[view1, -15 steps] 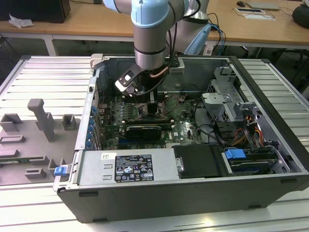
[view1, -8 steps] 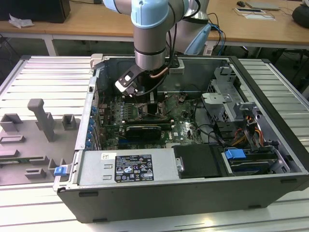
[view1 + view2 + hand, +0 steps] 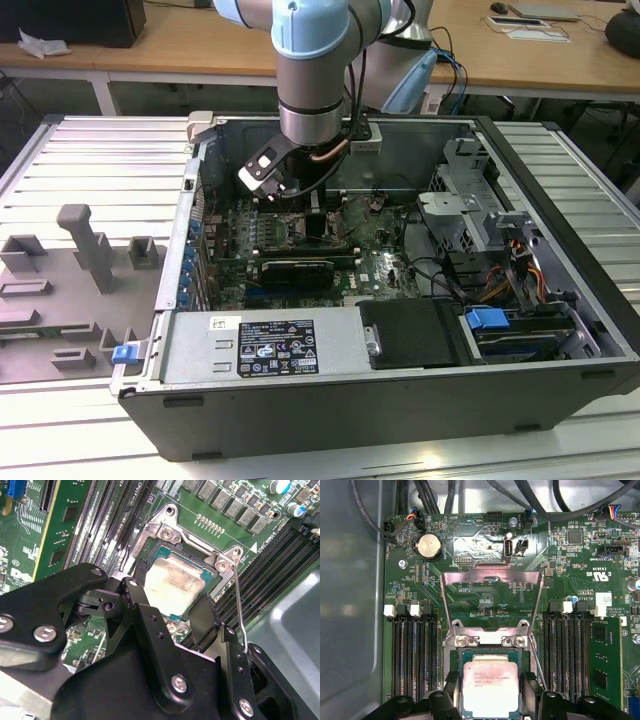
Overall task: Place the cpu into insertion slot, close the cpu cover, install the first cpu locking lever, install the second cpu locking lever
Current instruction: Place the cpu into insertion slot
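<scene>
The cpu [image 3: 490,687] [image 3: 175,582], a pale silver square, lies in the insertion slot [image 3: 454,666] [image 3: 162,549] on the green board. My gripper [image 3: 490,701] [image 3: 170,602] straddles it, with one black finger [image 3: 136,591] at one edge and the other finger [image 3: 205,617] at the opposite edge, both open and just clear of the chip. The cpu cover [image 3: 451,605] stands swung open beyond the socket, and the board shows through its window. A thin wire locking lever [image 3: 537,667] [image 3: 239,605] rises free beside the socket. In the exterior view the arm [image 3: 312,90] reaches down into the open computer case [image 3: 560,190].
Black memory slots [image 3: 415,655] flank the socket on both sides. A coin battery [image 3: 429,546] and cables lie past the cover. A graphics card [image 3: 295,270], a power supply [image 3: 260,345] and a drive cage [image 3: 470,205] crowd the case. A grey fixture [image 3: 80,270] sits outside it.
</scene>
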You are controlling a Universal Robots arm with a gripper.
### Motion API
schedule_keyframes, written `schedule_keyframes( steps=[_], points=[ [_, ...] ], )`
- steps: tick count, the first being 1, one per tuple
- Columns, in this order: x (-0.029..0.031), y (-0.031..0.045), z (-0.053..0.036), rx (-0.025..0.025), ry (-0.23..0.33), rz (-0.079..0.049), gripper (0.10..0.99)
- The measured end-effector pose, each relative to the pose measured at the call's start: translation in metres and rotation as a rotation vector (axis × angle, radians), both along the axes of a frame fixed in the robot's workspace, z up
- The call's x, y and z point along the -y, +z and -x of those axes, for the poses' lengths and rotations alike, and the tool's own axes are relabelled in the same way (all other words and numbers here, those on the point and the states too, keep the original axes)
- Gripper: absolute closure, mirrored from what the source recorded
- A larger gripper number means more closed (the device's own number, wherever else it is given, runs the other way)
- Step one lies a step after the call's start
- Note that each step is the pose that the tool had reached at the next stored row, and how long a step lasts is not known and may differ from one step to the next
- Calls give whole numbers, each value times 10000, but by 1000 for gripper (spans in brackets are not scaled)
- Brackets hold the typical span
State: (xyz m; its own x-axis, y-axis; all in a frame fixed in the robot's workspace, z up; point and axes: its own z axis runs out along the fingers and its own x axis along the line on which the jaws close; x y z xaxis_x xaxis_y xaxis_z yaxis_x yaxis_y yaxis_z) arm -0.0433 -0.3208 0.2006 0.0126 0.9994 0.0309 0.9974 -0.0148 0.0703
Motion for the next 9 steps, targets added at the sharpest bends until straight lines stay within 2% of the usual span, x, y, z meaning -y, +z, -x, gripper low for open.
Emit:
schedule_keyframes(
  steps=[2, 3, 4, 5, 7, 9],
  points=[
    [0, 3, 0, 0, 0, -1, 478],
    [0, 38, 22, -1, -1, -151, 478],
    [0, 92, 112, 0, 0, -471, 478],
    [0, 92, 187, 1, 0, -517, 478],
    [0, 108, 189, -1, 1, -557, 478],
    [0, 167, 189, -6, 0, -636, 478]
  ],
)
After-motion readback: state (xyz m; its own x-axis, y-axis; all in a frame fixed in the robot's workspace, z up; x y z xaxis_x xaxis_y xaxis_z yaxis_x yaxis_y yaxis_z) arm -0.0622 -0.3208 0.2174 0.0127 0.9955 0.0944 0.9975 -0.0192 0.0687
